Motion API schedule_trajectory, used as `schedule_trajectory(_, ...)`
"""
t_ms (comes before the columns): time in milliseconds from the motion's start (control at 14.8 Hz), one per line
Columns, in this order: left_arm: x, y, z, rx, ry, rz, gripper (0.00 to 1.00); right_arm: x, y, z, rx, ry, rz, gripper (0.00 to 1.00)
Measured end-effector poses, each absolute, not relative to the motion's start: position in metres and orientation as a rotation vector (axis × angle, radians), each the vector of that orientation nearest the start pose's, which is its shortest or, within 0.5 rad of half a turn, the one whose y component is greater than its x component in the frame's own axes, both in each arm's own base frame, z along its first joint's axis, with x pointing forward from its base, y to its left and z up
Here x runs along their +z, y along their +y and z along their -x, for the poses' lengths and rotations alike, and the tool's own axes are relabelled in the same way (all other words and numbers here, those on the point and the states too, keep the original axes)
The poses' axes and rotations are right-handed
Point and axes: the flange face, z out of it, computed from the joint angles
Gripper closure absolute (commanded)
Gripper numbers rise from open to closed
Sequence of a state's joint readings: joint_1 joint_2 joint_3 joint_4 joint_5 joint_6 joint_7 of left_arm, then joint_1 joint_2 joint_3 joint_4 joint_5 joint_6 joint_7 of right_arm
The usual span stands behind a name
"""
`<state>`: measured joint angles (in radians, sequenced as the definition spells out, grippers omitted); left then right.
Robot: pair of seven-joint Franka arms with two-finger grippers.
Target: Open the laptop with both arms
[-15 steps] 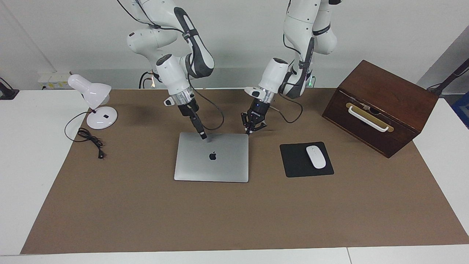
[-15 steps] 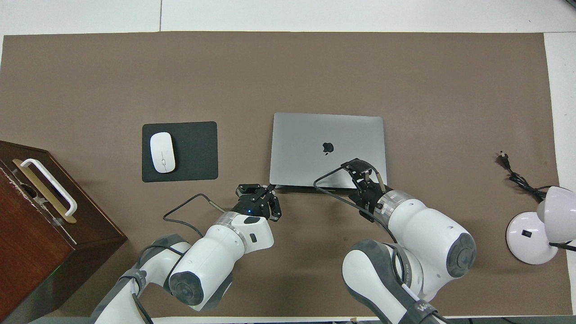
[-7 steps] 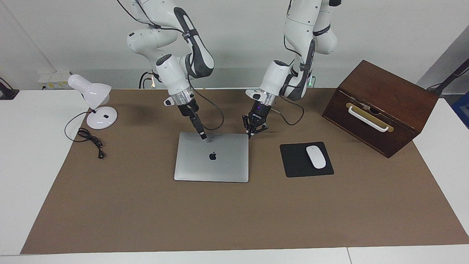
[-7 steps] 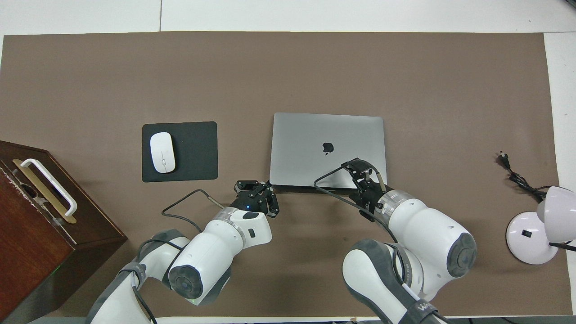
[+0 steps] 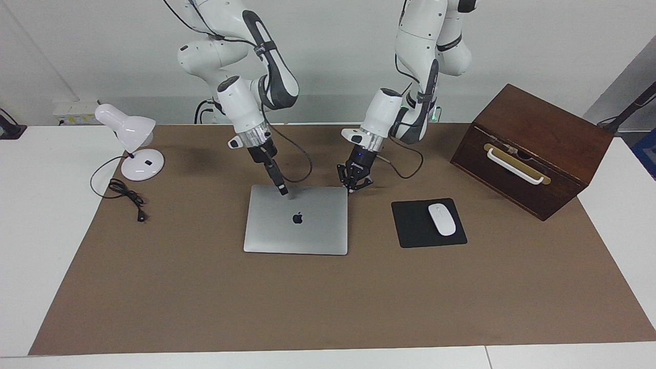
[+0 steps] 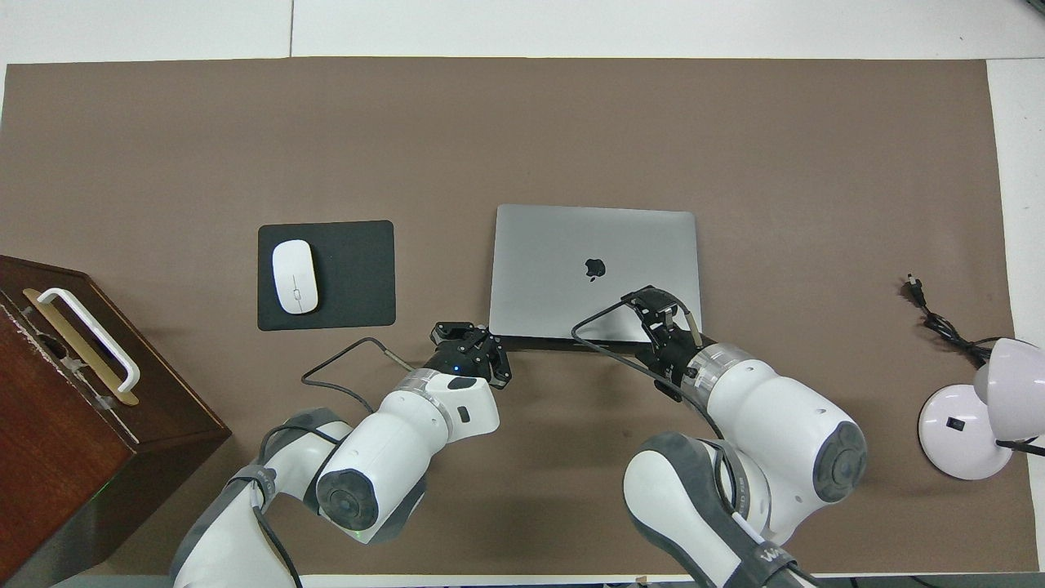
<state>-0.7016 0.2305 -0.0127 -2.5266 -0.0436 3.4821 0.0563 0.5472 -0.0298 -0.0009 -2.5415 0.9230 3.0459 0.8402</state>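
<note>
Closed silver laptop [image 5: 296, 220] flat mid-worktop, dark apple logo [image 5: 297, 219] on lid — no other readable writing, left end effector [image 5: 350, 190] pinched closed at its robot-side corner, right end effector [image 5: 283, 191] above lid, finger spread unclear.

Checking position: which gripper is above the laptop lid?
The right gripper: it is above the laptop lid, near the robots' edge, finger spread unclear. The left gripper is off it, beside its corner.

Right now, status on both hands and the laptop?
Left hand shut at laptop corner nearest robots. Right hand above lid, finger spread unclear. Laptop closed, flat. Nothing in the way.
</note>
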Motion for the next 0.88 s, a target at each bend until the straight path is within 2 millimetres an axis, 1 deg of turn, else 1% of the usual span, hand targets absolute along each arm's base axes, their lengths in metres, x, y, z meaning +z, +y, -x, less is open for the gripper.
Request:
schedule_trajectory(270,0.2713,-0.3335,-0.3901,-1.133,1.155,2.959,1.0,0.3252,0.192,-0.4357,-0.219,1.448,2.133,0.0)
schedule_trajectory(879,0.2679,-0.3321,-0.3946,-1.133,1.199,2.932,1.0,0.327,0.1874,-0.4393,-0.228,1.452,2.126,0.0)
